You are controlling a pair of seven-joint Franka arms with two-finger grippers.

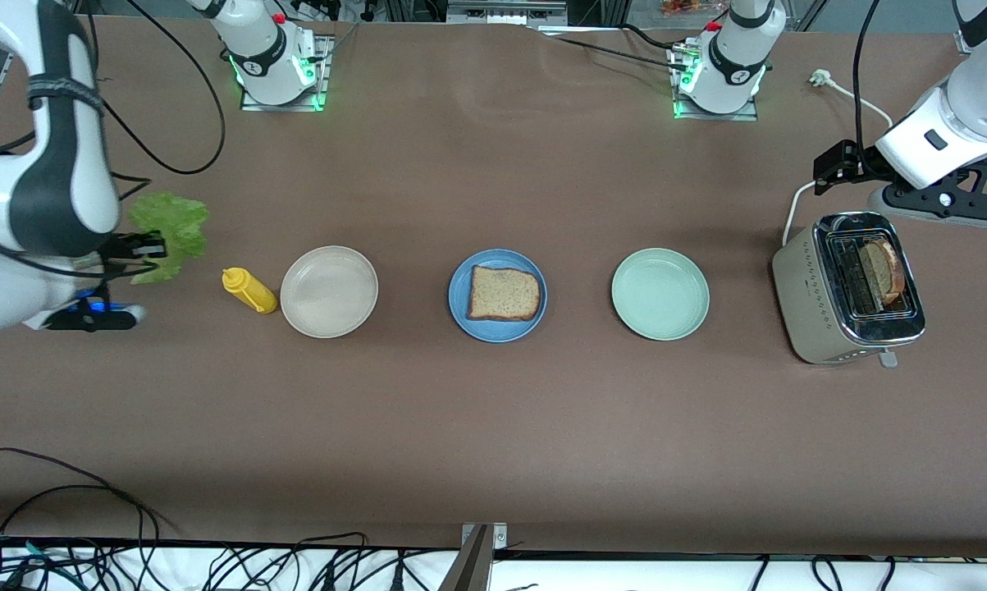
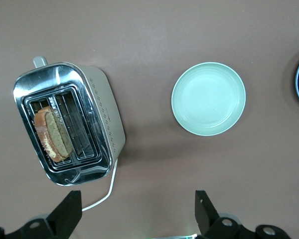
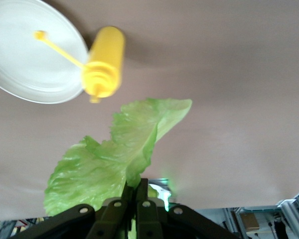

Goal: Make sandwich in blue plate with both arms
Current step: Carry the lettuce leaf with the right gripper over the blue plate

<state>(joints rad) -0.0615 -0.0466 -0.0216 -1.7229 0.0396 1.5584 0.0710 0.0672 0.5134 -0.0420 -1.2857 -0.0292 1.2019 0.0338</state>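
Observation:
The blue plate [image 1: 459,287] sits mid-table with one brown bread slice [image 1: 503,293] on it. Up over the right arm's end of the table, my right gripper [image 1: 153,246] [image 3: 141,191] is shut on the stem end of a ruffled green lettuce leaf [image 1: 171,230] [image 3: 114,159]. A second bread slice [image 1: 880,271] [image 2: 52,134] stands in a slot of the toaster [image 1: 805,287] [image 2: 107,119]. My left gripper [image 1: 831,171] [image 2: 138,204] hangs open and empty over the table beside the toaster.
A yellow squeeze bottle [image 1: 249,290] [image 3: 104,62] lies beside the beige plate [image 1: 329,291] [image 3: 20,59]. The pale green plate [image 1: 660,294] [image 2: 208,98] sits between the blue plate and the toaster. The toaster's white cord [image 1: 842,89] runs toward the left arm's base.

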